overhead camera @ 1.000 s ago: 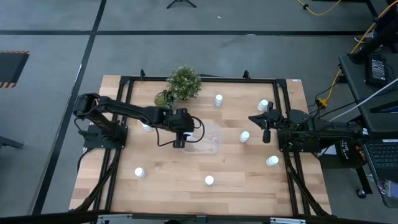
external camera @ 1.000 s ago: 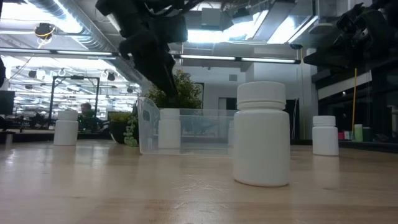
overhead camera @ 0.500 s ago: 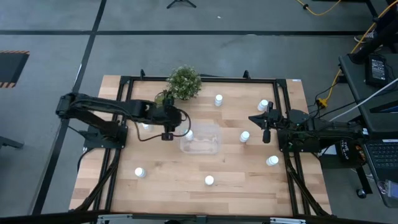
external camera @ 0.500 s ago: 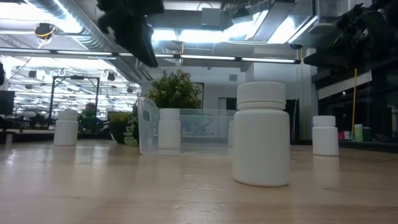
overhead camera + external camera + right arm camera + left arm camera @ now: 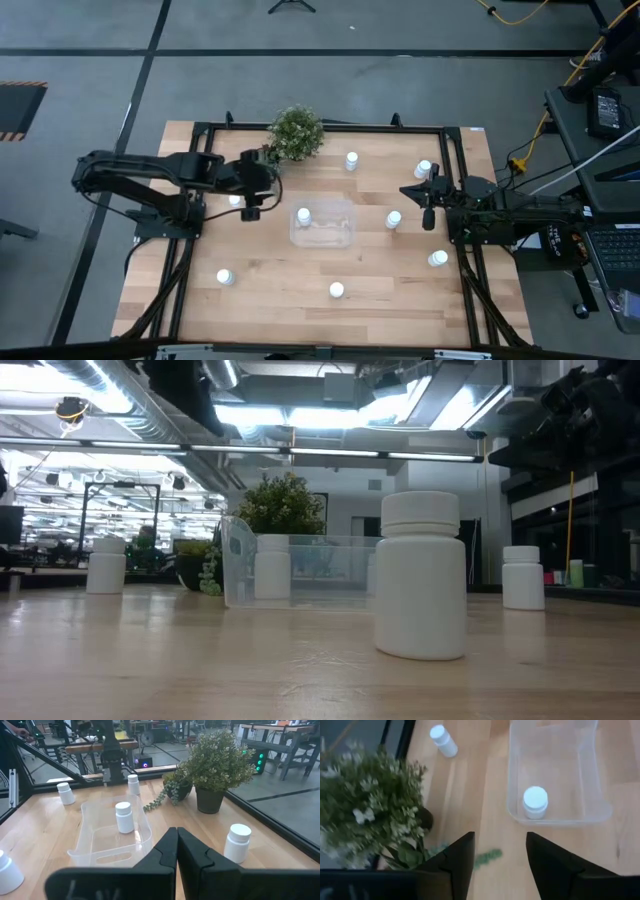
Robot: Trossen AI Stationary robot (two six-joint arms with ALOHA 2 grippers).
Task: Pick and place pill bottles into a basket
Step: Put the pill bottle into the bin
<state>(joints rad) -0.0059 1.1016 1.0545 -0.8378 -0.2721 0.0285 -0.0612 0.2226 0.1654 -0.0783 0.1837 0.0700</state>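
Basket (image 5: 322, 224) has one bottle (image 5: 303, 215) inside by its left wall; my left claw (image 5: 251, 212), probably empty and spread, has backed off, leaving bare wood between.

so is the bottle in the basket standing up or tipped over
Upright: the bottle stands cap-up on the floor of the clear basket, near one corner.

Left tool (image 5: 252, 212) fingers apart, empty, right tool (image 5: 428, 219) closed
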